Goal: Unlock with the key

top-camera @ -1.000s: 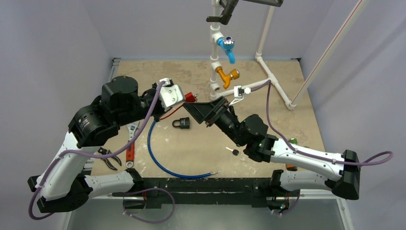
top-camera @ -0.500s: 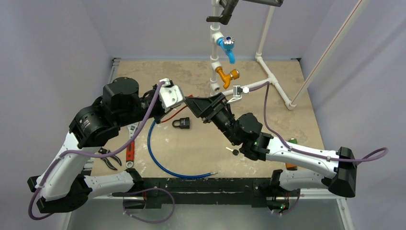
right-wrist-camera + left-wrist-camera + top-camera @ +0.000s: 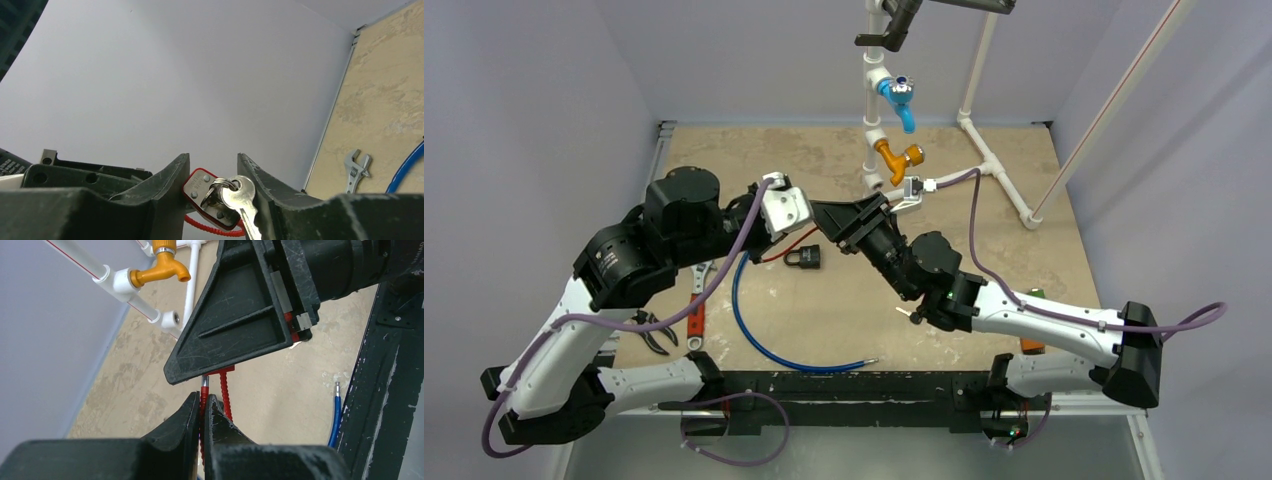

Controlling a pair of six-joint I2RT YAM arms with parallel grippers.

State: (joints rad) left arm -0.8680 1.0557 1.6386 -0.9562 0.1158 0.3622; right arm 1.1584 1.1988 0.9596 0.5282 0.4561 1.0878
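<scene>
L gripper (image 3: 201, 399): black scuffed plastic fingers pinched tight on the thin red ribbed cable (image 3: 226, 392). A short metal ferrule pokes out just past the tips, and a 2nd strand of the same cable runs alongside.

R gripper (image 3: 212, 159): jaws at a narrow-ish gap, w/ the red flat lock body (image 3: 199, 189) (rounded corners, small rivets) sitting btwn them. A steel split ring (image 3: 222, 185) hangs off it, carrying a plain silver key (image 3: 246, 202) that lies against the inner face of one finger. Can't tell if the fingers actually clamp lock or key.

Both claws meet in the air just behind and above the small black padlock (image 3: 804, 257), which lies flat on the tan mottled tabletop (image 3: 1024, 240).

In the way: in the L wrist view the R claw's wedge-shaped black finger covers the red lock body, leaving only bits of red at its edge. In the top view the two claws hide lock and key almost wholly.

Around the padlock:
- Glossy blue hose (image 3: 333, 427) w/ metal end, curving from just left of it toward the near table edge.
- Silver adjustable spanner (image 3: 356, 167) w/ a red-orange handle, and black pliers (image 3: 652, 335), both left of it and nearer the arm bases.
- Tiny dark-headed key (image 3: 907, 312) to its right, partly under the R arm.
- White PVC pipe frame (image 3: 984, 150) w/ blue tap (image 3: 899, 95) and orange tap (image 3: 160, 270), behind it and to the right.
</scene>
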